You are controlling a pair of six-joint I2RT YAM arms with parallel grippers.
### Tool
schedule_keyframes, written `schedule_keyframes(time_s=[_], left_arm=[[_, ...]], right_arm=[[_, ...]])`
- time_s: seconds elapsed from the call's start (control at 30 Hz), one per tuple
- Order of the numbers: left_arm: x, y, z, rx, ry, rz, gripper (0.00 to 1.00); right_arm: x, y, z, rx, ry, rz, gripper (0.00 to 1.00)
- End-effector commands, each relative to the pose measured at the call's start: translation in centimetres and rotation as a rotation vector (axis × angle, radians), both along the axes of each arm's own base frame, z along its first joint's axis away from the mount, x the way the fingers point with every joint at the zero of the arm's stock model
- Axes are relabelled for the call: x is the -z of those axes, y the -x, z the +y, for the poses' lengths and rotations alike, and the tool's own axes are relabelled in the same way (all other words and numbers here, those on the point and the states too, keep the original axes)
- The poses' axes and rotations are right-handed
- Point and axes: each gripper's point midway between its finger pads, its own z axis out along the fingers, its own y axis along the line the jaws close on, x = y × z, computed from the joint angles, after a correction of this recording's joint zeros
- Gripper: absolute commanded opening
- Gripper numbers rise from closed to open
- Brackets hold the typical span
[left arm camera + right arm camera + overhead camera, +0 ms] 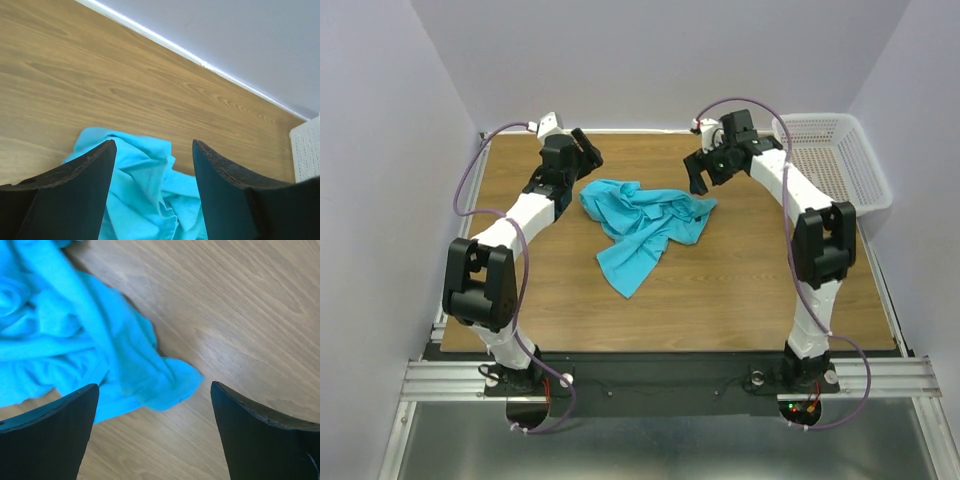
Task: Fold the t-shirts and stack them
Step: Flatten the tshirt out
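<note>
left gripper point(154, 146): jaws spread, nothing in them, hanging over the shirt's far-left end | right gripper point(155, 387): wide open too, empty, by the shirt's right corner | t-shirt point(645, 225): turquoise, lying crumpled mid-table point(740, 300) between both grippers, not folded yet | basket point(835, 160): white mesh, far right corner, well apart from the shirt

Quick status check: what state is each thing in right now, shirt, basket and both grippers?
t-shirt: crumpled heap, unfolded, not held.
left gripper: open, above the shirt's far left edge.
right gripper: open, above the shirt's right edge.
basket: upright, no shirt inside.
</note>
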Motion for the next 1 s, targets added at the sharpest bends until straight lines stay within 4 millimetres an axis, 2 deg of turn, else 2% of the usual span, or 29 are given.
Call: schedule_keyframes(time_s=[0.0,0.03,0.07,0.1,0.13,0.17,0.2,0.23,0.27,0.3,0.33,0.37,0.47,0.5,0.57,0.67,0.73,0.87,0.97], left_arm=[[-2.7,1.8,0.7,0.083,-0.08,-0.047,0.74],[-2.0,2.9,0.8,0.11,-0.102,-0.023,0.74],[-2.9,4.3,0.2,0.159,-0.084,-0.037,0.74],[-0.9,5.9,-0.3,0.211,-0.077,0.012,0.74],[-1.5,7.5,-0.5,0.245,-0.061,0.003,0.74],[-0.8,8.8,-1.0,0.276,-0.041,0.021,0.74],[2.0,11.2,-1.4,0.324,-0.029,0.088,0.74],[2.7,12.4,-1.5,0.338,-0.02,0.102,0.74],[2.2,14.0,-1.6,0.348,0.011,0.093,0.74],[4.7,15.8,-1.4,0.353,0.018,0.151,0.73],[5.6,17.5,-1.5,0.356,0.033,0.173,0.73],[6.2,18.1,-1.2,0.345,0.04,0.187,0.73],[8.0,19.4,-1.5,0.338,0.05,0.231,0.73],[9.2,19.9,-1.5,0.338,0.053,0.262,0.73],[10.5,20.0,-1.8,0.342,0.049,0.299,0.73],[11.5,19.5,-2.1,0.338,0.033,0.314,0.72],[11.2,19.2,-2.2,0.338,0.036,0.302,0.73],[8.5,18.8,-1.8,0.317,0.03,0.222,0.73],[7.3,19.3,-1.2,0.294,0.032,0.189,0.74]], right_arm=[[-8.4,2.0,1.1,-0.107,-0.116,-0.198,1.0],[-6.2,4.2,1.5,-0.185,-0.133,-0.15,1.0],[-6.1,6.3,2.4,-0.255,-0.189,-0.122,1.0],[-6.7,9.6,4.2,-0.418,-0.305,-0.091,1.0],[-4.1,12.5,4.4,-0.467,-0.345,0.006,1.0],[-3.4,13.9,4.8,-0.499,-0.377,0.043,1.0],[-2.2,16.1,5.8,-0.569,-0.387,0.086,0.93],[-1.2,17.4,6.3,-0.605,-0.362,0.11,0.93],[0.6,19.0,6.5,-0.627,-0.328,0.155,0.87],[1.8,19.4,6.5,-0.635,-0.26,0.149,0.85],[2.4,20.8,7.5,-0.67,-0.239,0.166,0.81],[2.6,21.1,7.9,-0.673,-0.232,0.174,0.8],[3.3,19.9,8.5,-0.593,-0.208,0.19,0.78],[3.3,18.7,8.7,-0.525,-0.19,0.176,0.78],[4.0,17.8,8.8,-0.476,-0.18,0.189,0.77],[4.7,16.7,9.1,-0.377,-0.189,0.209,0.77],[5.5,15.6,9.3,-0.262,-0.185,0.216,0.76],[7.5,14.1,9.8,-0.116,-0.155,0.23,0.76],[7.7,13.6,10.8,-0.056,-0.18,0.256,0.75]])
